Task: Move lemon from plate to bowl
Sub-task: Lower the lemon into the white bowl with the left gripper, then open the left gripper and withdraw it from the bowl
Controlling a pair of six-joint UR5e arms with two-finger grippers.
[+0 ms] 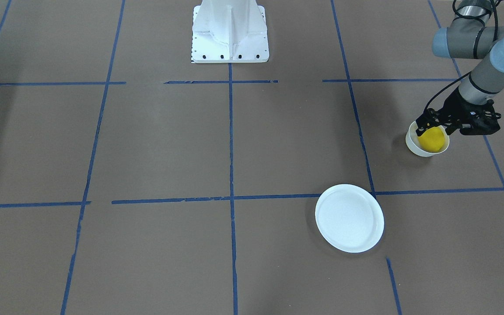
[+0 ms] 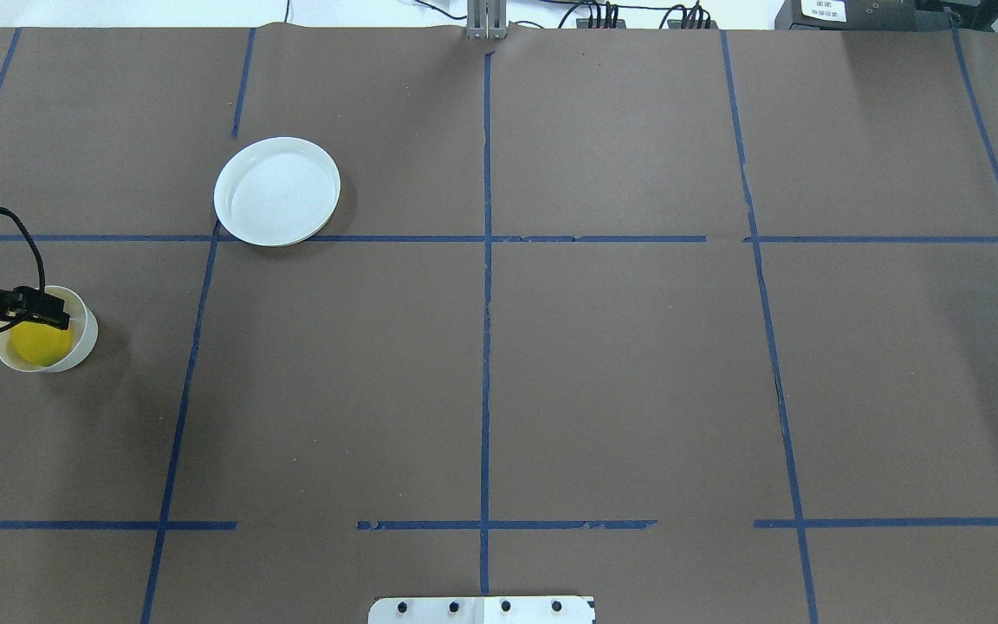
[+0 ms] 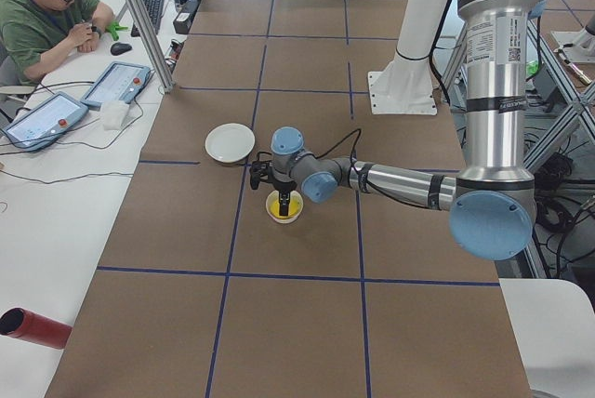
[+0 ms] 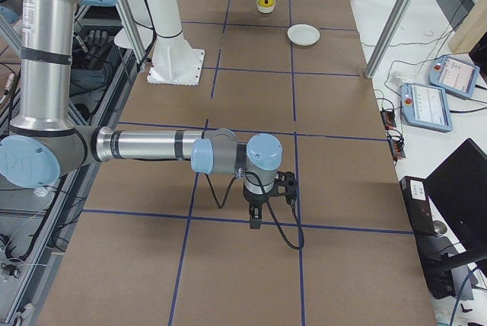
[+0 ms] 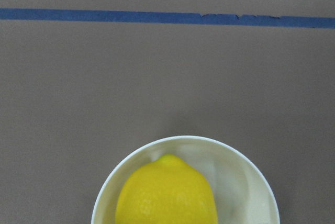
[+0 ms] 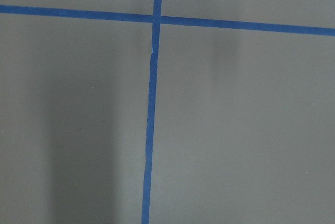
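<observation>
At the robot's left end of the bench (image 1: 278,144), the lemon (image 1: 432,140) lay inside the small white bowl (image 1: 413,148), and its yellow top rose a little above the rim. The flat white plate (image 1: 349,218) stood bare and well apart from the bowl, nearer to the operators' side. The left gripper (image 1: 435,127) hung directly over the bowl, and its black fingers (image 1: 422,122) reached down on either side of the lemon's top. Whether they pinched the fruit or stood spread clear of it, I could not tell, because the left wrist view showed only the lemon and the bowl's rim, with no fingertip in it. The step in hand was therefore, in my judgement, the release and the retreat. To do it well, the fingers would need to open fully before any lifting, so that the lemon was not carried up again. The rise would then need to be straight up, because the lemon filled much of the bowl and left little room beside it. A fingertip that caught the rim could probably push or tip such a small bowl. The right gripper (image 4: 255,219) hung low over the bench at the far end, seen only from the side camera, so the state of its fingers could not be told. It seemed to have no part in this step.
</observation>
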